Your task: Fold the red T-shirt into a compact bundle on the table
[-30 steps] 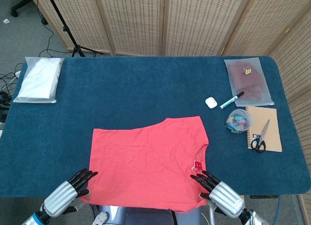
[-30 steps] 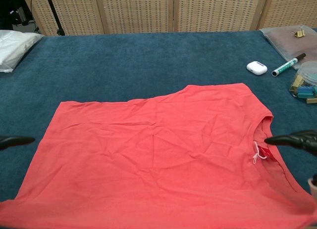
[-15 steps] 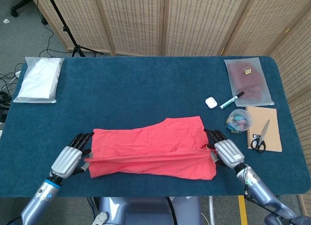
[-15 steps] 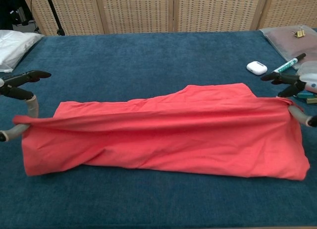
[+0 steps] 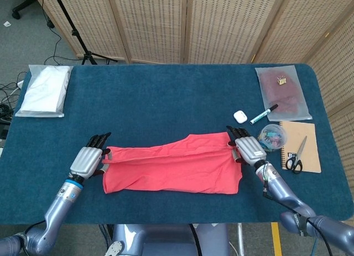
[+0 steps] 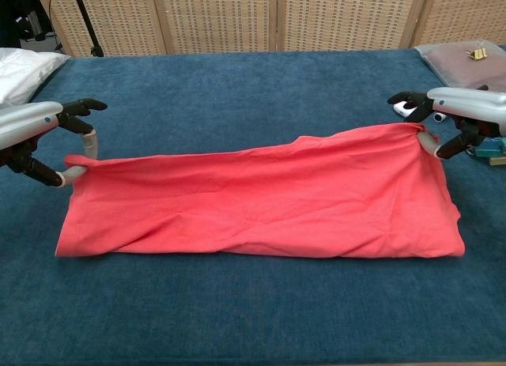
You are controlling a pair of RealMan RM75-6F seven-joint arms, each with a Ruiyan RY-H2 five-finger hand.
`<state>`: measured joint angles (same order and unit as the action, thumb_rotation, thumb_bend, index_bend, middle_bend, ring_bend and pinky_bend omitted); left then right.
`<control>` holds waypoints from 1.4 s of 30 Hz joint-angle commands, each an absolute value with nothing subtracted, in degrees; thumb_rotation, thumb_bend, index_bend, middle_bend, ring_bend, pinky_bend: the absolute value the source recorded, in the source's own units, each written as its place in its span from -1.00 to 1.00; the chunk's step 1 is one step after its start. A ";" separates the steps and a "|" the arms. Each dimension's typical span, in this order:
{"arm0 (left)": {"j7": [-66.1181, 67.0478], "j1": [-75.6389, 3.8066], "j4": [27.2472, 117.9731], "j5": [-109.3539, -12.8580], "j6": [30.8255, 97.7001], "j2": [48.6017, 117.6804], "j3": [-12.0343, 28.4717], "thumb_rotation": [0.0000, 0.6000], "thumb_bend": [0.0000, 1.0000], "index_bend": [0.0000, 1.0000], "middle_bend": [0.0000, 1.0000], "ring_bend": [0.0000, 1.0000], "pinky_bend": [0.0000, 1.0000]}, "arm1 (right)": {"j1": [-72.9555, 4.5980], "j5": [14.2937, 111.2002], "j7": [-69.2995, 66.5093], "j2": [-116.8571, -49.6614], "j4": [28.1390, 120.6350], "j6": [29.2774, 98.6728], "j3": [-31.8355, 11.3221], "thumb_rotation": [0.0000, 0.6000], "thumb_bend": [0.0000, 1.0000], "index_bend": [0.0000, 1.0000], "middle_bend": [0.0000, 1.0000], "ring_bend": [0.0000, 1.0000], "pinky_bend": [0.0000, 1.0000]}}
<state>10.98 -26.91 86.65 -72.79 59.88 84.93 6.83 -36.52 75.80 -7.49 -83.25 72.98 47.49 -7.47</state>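
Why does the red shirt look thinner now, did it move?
Yes. The red T-shirt got folded: its near edge was carried away from the near table edge, toward the screens. Both hands grip it.

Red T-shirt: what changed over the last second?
Both hands took hold of the near hem and carried it away from the robot, folding the red T-shirt in half to a long band. The left hand and right hand now pinch the far corners. The earbud case, marker and notebook stayed put.
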 commanded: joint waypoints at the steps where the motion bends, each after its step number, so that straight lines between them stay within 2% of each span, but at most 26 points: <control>1: 10.94 -28.27 83.25 -69.61 58.12 87.07 8.62 1.00 0.09 0.50 -1.00 -1.00 -1.00 | -38.15 73.43 -6.52 -85.16 69.92 45.09 -8.73 1.00 0.41 0.31 -0.98 -1.00 -1.00; 10: 9.57 -29.97 78.22 -68.73 57.33 89.73 9.47 1.00 0.09 0.50 -1.00 -1.00 -1.00 | -40.35 71.31 -6.67 -89.04 63.29 41.86 -9.47 1.00 0.41 0.31 -0.98 -1.00 -1.00; 25: 15.75 -31.97 74.12 -62.09 56.39 93.51 10.66 1.00 0.07 0.50 -1.00 -1.00 -1.00 | -42.62 68.82 -6.88 -93.72 55.61 38.40 -10.45 1.00 0.41 0.31 -0.98 -1.00 -1.00; 29: 17.27 -32.19 73.36 -60.83 56.47 94.24 10.56 1.00 0.02 0.48 -1.00 -1.00 -1.00 | -42.89 68.69 -6.84 -94.46 54.31 38.01 -10.46 1.00 0.42 0.31 -0.98 -1.00 -1.00; 31: 18.18 -32.26 73.72 -59.76 56.11 94.06 10.50 1.00 -0.06 0.22 -1.00 -1.00 -1.00 | -42.98 68.66 -6.90 -94.71 53.88 37.94 -10.53 1.00 0.42 0.31 -0.98 -1.00 -1.00; 34: 18.41 -32.10 73.88 -59.91 56.93 94.02 10.37 1.00 -0.22 -0.72 -1.00 -1.00 -1.00 | -43.09 68.72 -6.76 -94.96 53.32 37.96 -10.52 1.00 0.41 0.31 -0.98 -1.00 -1.00; 35: 18.22 -32.03 74.00 -59.96 57.05 93.92 10.36 1.00 -0.27 -0.92 -1.00 -1.00 -1.00 | -43.10 68.70 -6.71 -95.00 53.19 37.92 -10.52 1.00 0.41 0.31 -0.98 -1.00 -1.00; 36: 17.97 -32.00 74.14 -60.14 57.21 93.81 10.37 1.00 -0.31 -1.00 -1.00 -1.00 -1.00 | -43.11 68.67 -6.68 -95.03 53.09 37.88 -10.53 1.00 0.41 0.30 -0.98 -1.00 -1.00; 42: 16.98 -31.63 74.88 -61.46 58.58 93.16 10.26 1.00 -0.37 -1.00 -1.00 -1.00 -1.00 | -43.16 68.66 -6.48 -95.17 52.76 37.88 -10.53 1.00 0.40 0.20 -0.99 -1.00 -1.00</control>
<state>17.07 -31.70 74.75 -61.35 58.49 93.28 10.31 -43.15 68.65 -6.54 -95.15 52.81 37.86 -10.55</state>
